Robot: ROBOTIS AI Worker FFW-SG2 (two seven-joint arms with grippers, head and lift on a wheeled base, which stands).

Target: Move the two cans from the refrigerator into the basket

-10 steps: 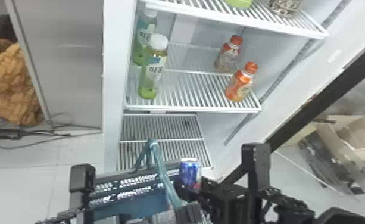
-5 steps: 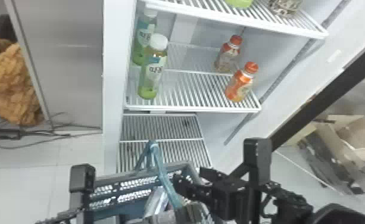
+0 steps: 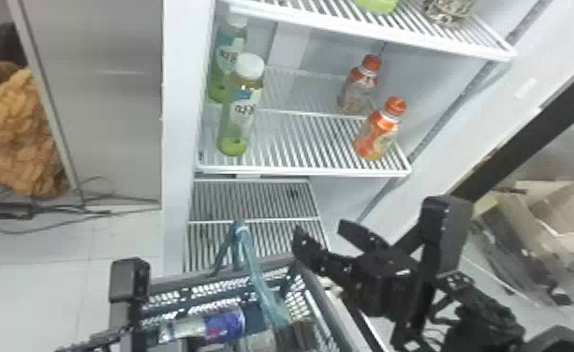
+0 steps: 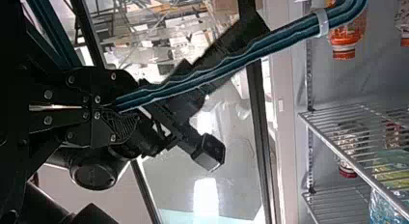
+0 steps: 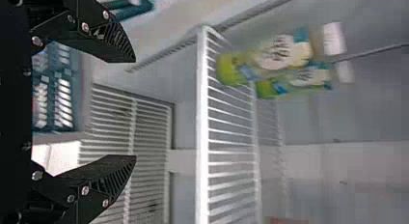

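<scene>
Blue metal can (image 3: 224,324): likely slick, dentable; pinch mid-body!
Right gripper (image 5: 135,108): wide open!
Left gripper (image 4: 118,108): clenching teal cord handle (image 4: 231,62)!

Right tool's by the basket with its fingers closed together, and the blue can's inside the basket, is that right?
Not quite: the right tool is open, its fingers spread apart, as the right wrist view shows. It is by the basket, and the blue can is inside.
</scene>
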